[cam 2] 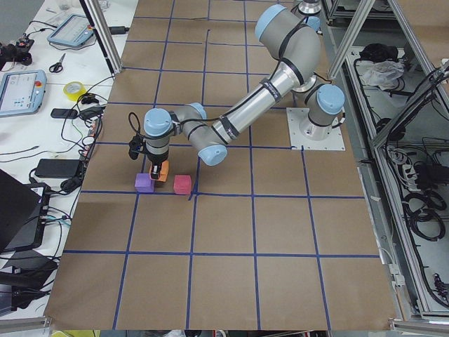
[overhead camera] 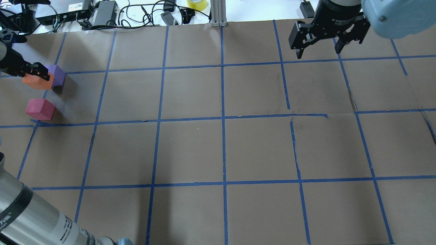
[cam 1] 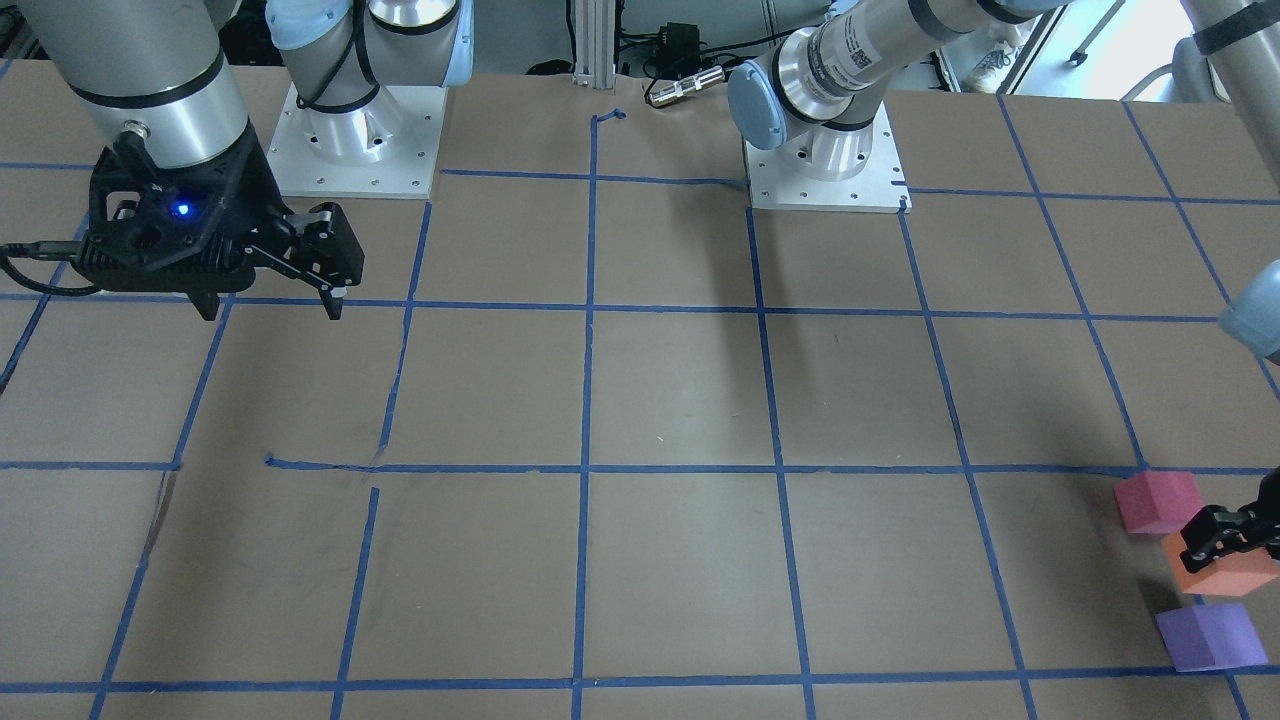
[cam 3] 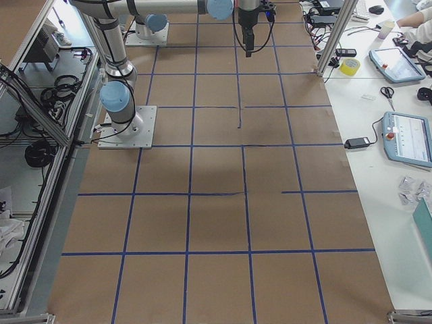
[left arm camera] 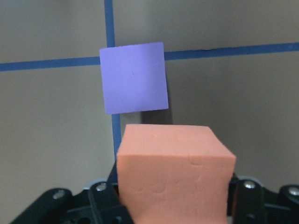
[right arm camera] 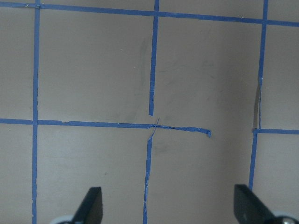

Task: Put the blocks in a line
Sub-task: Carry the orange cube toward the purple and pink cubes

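Observation:
My left gripper [overhead camera: 36, 73] is shut on the orange block [overhead camera: 36, 82] at the table's far left, low over the paper; I cannot tell whether the block touches it. In the left wrist view the orange block [left arm camera: 175, 172] fills the space between the fingers. The purple block [overhead camera: 56, 74] sits just beyond it and also shows in the left wrist view [left arm camera: 134, 77]. The red-pink block [overhead camera: 40, 109] sits on the nearer side. In the front view the red-pink [cam 1: 1158, 500], orange [cam 1: 1228, 575] and purple [cam 1: 1210, 635] blocks stand roughly in a row. My right gripper [overhead camera: 318, 51] is open and empty, far off at the far right.
Brown paper with a blue tape grid [overhead camera: 223, 119] covers the table. Cables, power bricks and a tape roll [overhead camera: 197, 4] lie beyond the far edge. Both arm bases [cam 1: 825, 170] stand at the robot's side of the table.

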Controlling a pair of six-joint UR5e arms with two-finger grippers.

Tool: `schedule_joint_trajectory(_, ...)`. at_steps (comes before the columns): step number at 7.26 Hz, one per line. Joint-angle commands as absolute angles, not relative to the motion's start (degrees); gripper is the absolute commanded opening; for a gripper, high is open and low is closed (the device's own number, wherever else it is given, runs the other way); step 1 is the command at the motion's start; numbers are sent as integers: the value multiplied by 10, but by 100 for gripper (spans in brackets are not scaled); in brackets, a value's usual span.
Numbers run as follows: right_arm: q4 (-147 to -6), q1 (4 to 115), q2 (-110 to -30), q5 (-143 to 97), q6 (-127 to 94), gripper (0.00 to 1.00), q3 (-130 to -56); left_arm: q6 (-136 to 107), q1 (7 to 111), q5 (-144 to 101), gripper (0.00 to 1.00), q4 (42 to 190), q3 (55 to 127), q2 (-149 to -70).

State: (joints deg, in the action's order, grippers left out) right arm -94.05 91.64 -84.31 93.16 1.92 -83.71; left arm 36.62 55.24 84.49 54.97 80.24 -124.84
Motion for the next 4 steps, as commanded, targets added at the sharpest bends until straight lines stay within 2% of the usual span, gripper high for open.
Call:
schedule_joint_trajectory(1,-940,917,-847,932,19,100,-838,364,552,852,0,550,790,-1262)
schedule_joint_trajectory(4,-940,917,-846,932,19,100,-838,353,548,853,0,551,790,-1272)
